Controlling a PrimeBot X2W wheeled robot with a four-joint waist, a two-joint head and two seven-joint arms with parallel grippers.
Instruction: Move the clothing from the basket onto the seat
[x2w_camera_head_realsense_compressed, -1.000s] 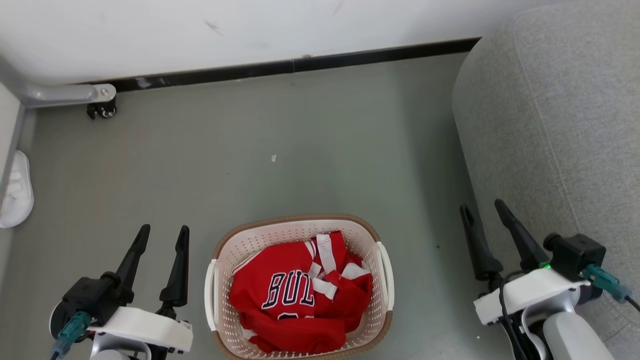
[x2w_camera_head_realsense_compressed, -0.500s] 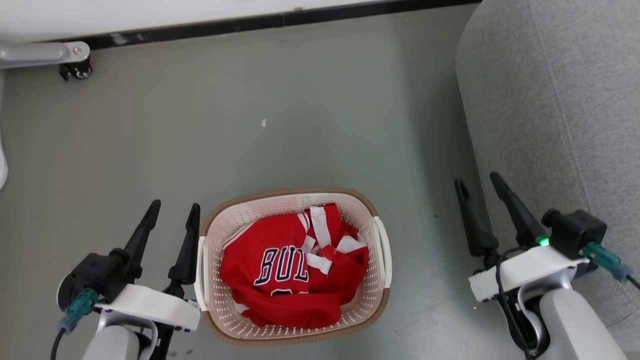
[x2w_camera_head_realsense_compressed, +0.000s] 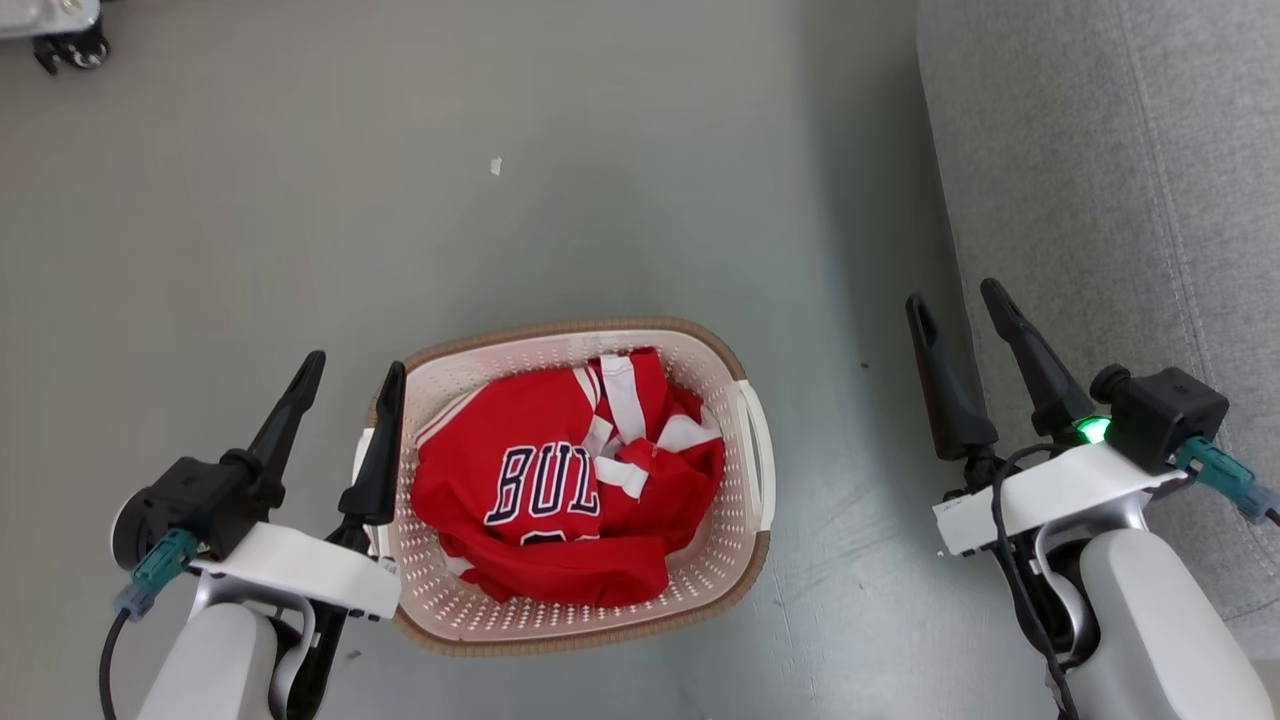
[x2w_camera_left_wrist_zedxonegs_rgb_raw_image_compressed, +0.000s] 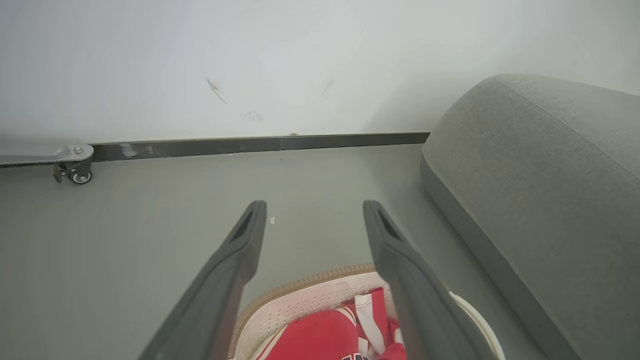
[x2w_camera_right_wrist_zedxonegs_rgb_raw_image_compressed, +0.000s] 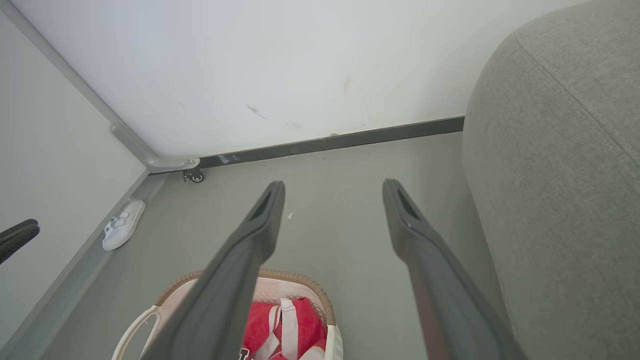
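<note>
Head view: the clothing (x2w_camera_head_realsense_compressed: 560, 490), crumpled red fabric with dark "BUL" lettering and white stripes, fills the cream basket (x2w_camera_head_realsense_compressed: 560, 330) on the floor (x2w_camera_head_realsense_compressed: 600, 150), left of the grey seat (x2w_camera_head_realsense_compressed: 1100, 200). The left gripper (x2w_camera_head_realsense_compressed: 356, 361), fingers spread and empty, stands just beside the basket's left rim. The right gripper (x2w_camera_head_realsense_compressed: 952, 293), equally spread and empty, is near the seat's edge

Left wrist view: red cloth lies beneath the parted fingers

Right wrist view: a white slipper (x2w_camera_right_wrist_zedxonegs_rgb_raw_image_compressed: 122, 225) lies far left

The left gripper (x2w_camera_head_realsense_compressed: 356, 361) and right gripper (x2w_camera_head_realsense_compressed: 952, 292) hang low at either side, dark fingers spread wide and angled slightly inward, a green light (x2w_camera_head_realsense_compressed: 1091, 430) glowing on the right wrist (x2w_camera_head_realsense_compressed: 1040, 495)
</note>
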